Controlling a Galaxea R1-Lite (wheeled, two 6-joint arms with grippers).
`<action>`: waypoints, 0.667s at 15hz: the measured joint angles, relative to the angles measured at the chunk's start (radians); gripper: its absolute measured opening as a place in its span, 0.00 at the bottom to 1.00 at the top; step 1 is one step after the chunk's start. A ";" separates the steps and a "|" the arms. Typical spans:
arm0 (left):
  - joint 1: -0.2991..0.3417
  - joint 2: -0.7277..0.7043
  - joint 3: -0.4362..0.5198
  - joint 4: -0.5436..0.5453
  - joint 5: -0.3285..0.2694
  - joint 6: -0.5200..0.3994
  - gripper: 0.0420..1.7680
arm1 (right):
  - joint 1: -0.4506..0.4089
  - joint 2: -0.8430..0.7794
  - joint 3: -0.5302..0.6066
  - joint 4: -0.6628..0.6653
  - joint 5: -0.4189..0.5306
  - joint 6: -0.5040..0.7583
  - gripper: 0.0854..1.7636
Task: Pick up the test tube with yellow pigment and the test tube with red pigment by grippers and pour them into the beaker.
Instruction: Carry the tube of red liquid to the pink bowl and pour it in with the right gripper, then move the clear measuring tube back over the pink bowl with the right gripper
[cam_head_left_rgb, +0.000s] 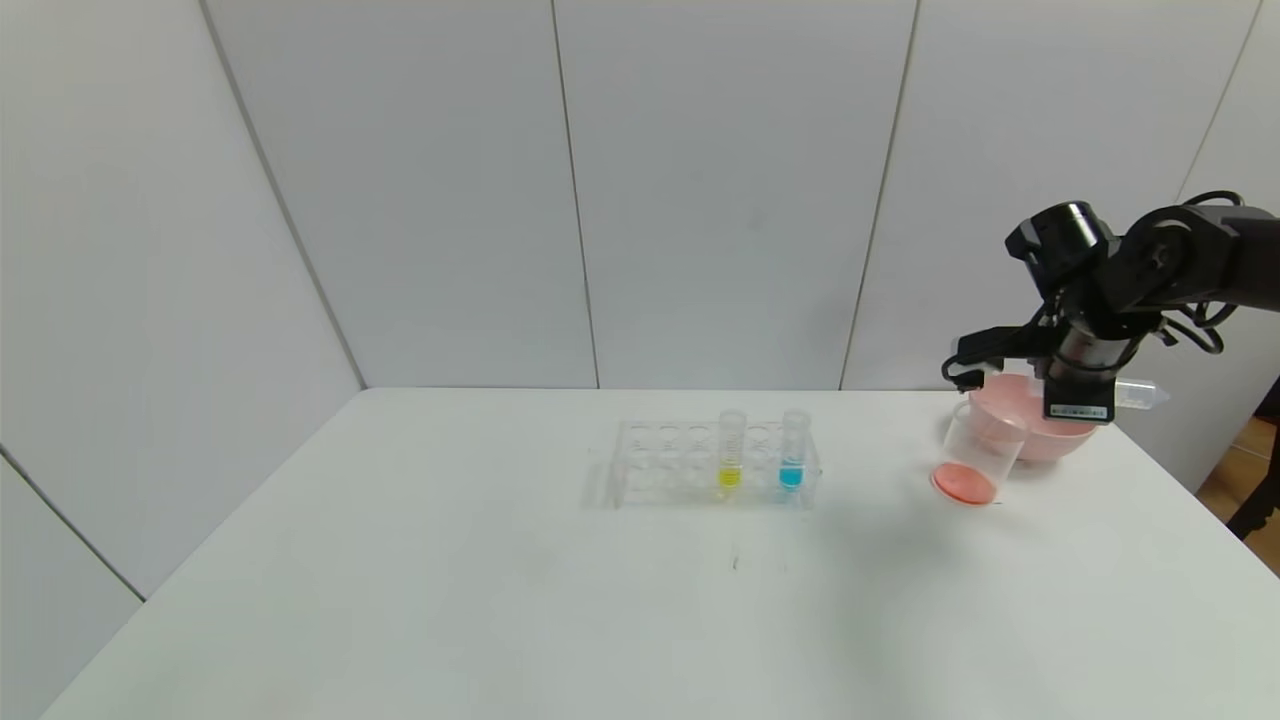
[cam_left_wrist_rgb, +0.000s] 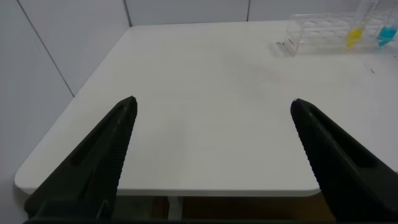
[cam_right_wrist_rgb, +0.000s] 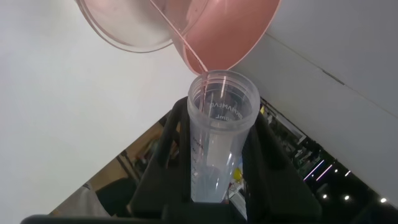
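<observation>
My right gripper (cam_head_left_rgb: 1078, 392) is shut on a clear test tube (cam_head_left_rgb: 1138, 392) and holds it lying sideways above the pink bowl (cam_head_left_rgb: 1010, 425), just behind the beaker (cam_head_left_rgb: 978, 448). In the right wrist view the tube (cam_right_wrist_rgb: 217, 143) sits between the fingers (cam_right_wrist_rgb: 171, 134), its open mouth towards the beaker (cam_right_wrist_rgb: 124, 31); no liquid shows in it. Red-orange liquid lies at the beaker's bottom. The yellow-pigment tube (cam_head_left_rgb: 731, 455) stands upright in the clear rack (cam_head_left_rgb: 660, 465), also in the left wrist view (cam_left_wrist_rgb: 356, 31). My left gripper (cam_left_wrist_rgb: 212, 109) is open and empty over the table's near left corner.
A blue-liquid tube (cam_head_left_rgb: 792, 455) stands in the rack to the right of the yellow one. The pink bowl (cam_right_wrist_rgb: 242, 25) sits at the table's far right, touching or just behind the beaker. The table's right edge is close to the bowl.
</observation>
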 joint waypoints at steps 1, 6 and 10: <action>0.000 0.000 0.000 0.000 0.000 0.000 1.00 | 0.002 0.000 0.000 0.000 0.000 -0.004 0.26; 0.000 0.000 0.000 0.000 0.000 0.000 1.00 | 0.007 -0.004 0.000 -0.006 0.000 -0.007 0.26; 0.000 0.000 0.000 0.000 0.000 0.000 1.00 | 0.008 -0.005 0.000 -0.013 0.009 -0.003 0.26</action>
